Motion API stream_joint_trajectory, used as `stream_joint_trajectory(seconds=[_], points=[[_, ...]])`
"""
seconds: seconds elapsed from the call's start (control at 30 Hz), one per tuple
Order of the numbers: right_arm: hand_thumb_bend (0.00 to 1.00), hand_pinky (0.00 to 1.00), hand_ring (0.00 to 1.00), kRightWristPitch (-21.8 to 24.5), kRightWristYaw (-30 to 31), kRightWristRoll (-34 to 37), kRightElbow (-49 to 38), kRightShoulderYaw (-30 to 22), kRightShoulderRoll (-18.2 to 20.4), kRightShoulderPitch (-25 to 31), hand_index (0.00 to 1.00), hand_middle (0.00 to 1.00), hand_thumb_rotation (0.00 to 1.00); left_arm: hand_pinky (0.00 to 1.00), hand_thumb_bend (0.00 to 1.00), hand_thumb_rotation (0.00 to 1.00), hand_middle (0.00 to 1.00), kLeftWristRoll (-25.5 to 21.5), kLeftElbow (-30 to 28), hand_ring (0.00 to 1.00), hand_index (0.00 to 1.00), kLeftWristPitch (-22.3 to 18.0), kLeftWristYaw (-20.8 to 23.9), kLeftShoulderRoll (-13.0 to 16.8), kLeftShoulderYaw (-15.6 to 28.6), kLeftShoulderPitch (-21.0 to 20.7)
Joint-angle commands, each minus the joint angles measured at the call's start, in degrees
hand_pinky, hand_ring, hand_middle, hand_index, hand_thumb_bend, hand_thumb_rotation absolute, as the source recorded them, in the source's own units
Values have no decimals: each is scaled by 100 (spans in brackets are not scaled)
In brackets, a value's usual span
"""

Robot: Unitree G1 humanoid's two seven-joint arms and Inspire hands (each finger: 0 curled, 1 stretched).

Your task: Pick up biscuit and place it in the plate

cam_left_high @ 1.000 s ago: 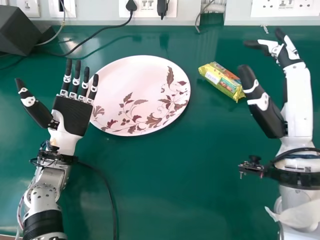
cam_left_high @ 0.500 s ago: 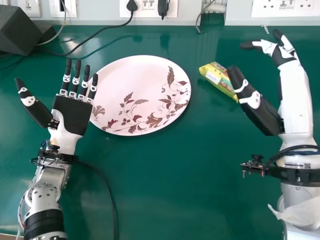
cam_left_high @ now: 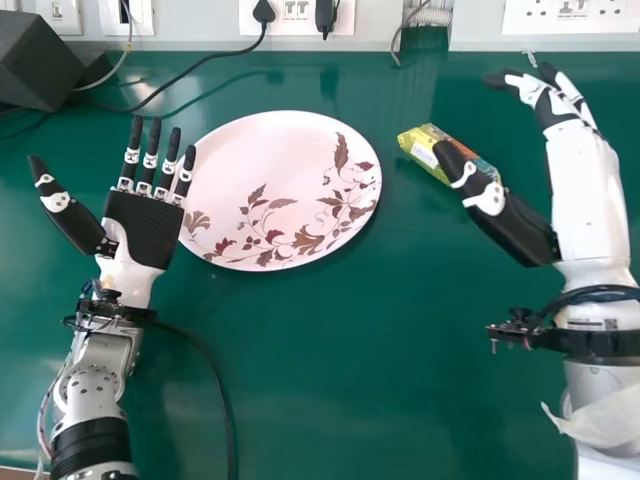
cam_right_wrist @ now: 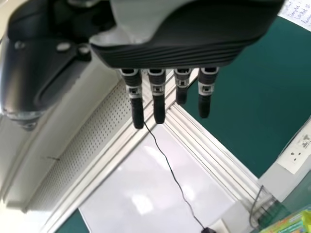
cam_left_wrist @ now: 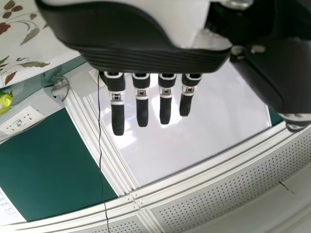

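The right hand [cam_left_high: 515,215] is over the table's right side, open, its thumb above the near end of the yellow biscuit packet [cam_left_high: 418,144], hiding part of it. The packet lies right of the pink plate [cam_left_high: 270,170], whose rim does not touch it. My left hand [cam_left_high: 140,225] hovers palm up at the plate's left edge, fingers straight. In the left wrist view the left hand [cam_left_wrist: 141,58] has its fingers extended. In the right wrist view the right hand [cam_right_wrist: 167,53] holds nothing, and the biscuit packet [cam_right_wrist: 291,224] shows at the lower right corner.
A dark box [cam_left_high: 38,60] stands at the back left of the green table [cam_left_high: 330,380]. Black cables [cam_left_high: 190,70] run from the wall sockets [cam_left_high: 297,12] across the back. Another cable lies beside the left forearm.
My right hand has moved left, its thumb now covering more of the packet. The left hand, the plate and the packet have stayed where they were.
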Motion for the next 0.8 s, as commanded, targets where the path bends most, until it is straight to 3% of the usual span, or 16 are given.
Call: stream_joint_trajectory(seconds=[0.0, 0.3, 0.53, 0.77], points=[[98, 86, 88, 173, 96, -225, -176, 61, -28, -35, 85, 89, 72, 81, 100, 75, 92, 117, 338, 90, 99, -11, -92, -115, -33, 370], [97, 89, 93, 564, 339, -1021, -297, 213, -93, -166, 92, 93, 77, 91, 100, 75, 92, 209, 436, 90, 99, -172, -280, -83, -40, 325], [98, 90, 95, 631, 436, -1458, -249, 186, -304, -313, 97, 97, 75, 94, 100, 71, 93, 237, 382, 90, 99, -244, -272, -112, -68, 356], [98, 92, 97, 685, 491, -1877, -150, 154, -534, -481, 100, 100, 77, 97, 100, 74, 95, 206, 305, 92, 99, -193, -244, -124, -72, 393]])
